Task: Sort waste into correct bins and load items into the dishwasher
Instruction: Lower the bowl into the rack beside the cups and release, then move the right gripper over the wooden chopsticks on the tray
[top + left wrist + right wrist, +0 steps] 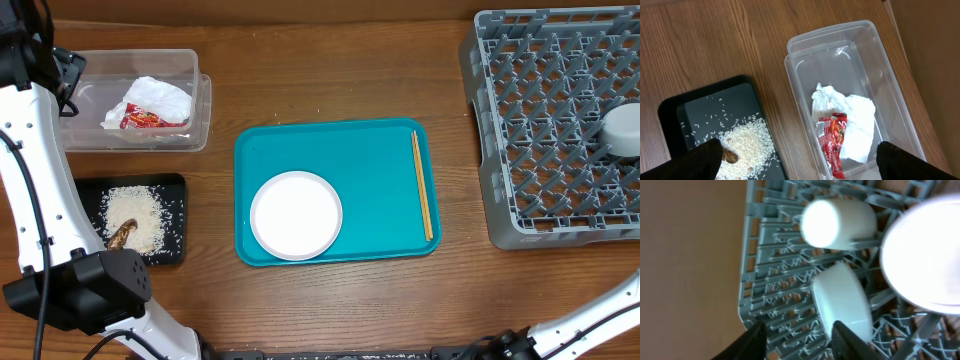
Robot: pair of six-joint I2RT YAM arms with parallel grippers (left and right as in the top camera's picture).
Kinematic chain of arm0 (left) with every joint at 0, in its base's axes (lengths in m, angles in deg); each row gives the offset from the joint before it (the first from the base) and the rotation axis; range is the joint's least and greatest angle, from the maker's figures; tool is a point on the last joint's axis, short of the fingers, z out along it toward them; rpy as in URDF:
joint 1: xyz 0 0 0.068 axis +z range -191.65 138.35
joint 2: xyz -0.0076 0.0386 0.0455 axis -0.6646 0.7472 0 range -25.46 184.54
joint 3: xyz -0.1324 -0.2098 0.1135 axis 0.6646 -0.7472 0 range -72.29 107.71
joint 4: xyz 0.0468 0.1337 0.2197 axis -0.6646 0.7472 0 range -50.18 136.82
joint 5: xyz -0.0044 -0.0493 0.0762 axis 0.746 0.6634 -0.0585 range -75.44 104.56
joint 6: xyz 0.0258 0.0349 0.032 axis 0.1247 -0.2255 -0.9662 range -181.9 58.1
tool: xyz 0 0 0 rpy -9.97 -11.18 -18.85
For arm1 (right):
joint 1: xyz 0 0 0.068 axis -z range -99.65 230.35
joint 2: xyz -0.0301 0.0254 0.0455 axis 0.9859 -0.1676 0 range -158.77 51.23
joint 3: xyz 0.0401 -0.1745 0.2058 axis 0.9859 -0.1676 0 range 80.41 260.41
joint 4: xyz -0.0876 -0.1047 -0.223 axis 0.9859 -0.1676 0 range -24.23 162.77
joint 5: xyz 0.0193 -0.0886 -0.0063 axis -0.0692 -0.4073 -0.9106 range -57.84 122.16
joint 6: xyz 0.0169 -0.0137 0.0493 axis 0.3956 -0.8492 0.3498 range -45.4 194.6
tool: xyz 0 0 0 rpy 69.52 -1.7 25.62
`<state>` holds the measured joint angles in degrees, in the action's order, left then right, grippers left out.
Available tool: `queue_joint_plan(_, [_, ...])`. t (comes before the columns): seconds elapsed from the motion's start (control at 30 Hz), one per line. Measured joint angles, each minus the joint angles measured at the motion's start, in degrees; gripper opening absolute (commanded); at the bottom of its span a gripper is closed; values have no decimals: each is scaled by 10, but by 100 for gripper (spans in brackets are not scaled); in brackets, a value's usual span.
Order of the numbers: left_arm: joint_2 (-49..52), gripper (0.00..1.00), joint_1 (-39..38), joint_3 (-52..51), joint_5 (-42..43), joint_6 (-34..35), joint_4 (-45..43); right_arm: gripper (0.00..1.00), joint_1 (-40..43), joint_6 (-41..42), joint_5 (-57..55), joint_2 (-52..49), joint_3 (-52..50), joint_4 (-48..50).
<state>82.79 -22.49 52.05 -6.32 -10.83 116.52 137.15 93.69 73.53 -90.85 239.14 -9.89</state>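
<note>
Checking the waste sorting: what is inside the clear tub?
A crumpled white napkin and a red snack wrapper touching it; anything beneath them is hidden.

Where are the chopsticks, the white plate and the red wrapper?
chopsticks [423, 186]: overhead view, middle of the pair.
white plate [296, 215]: overhead view, its centre.
red snack wrapper [832, 142]: left wrist view, middle of its length.

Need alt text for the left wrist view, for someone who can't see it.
A clear plastic tub holds a crumpled white napkin and a red snack wrapper. Beside it, a black tray carries loose rice and a brown scrap.
</note>
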Motion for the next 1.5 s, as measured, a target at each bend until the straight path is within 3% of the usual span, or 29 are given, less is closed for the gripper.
queue_joint_plan(0.17, [0, 100, 0, 0, 0, 0, 0, 18, -59, -7, -64, 50, 9, 0])
queue_joint_plan(0.33, [0, 100, 0, 0, 0, 0, 0, 4, -157, -1, -193, 57, -14, 9])
queue_joint_plan(0.5, [0, 100, 0, 0, 0, 0, 0, 4, -214, 6, -283, 56, -110, 49])
queue_joint_plan(0.73, [0, 100, 0, 0, 0, 0, 0, 4, -222, 24, -414, 46, -196, 63])
queue_joint_plan(1.03, [0, 100, 0, 0, 0, 0, 0, 4, -209, 43, -495, 44, -200, 46])
queue_joint_plan(1.5, [0, 100, 0, 0, 0, 0, 0, 4, -174, 73, -524, 44, -184, 1])
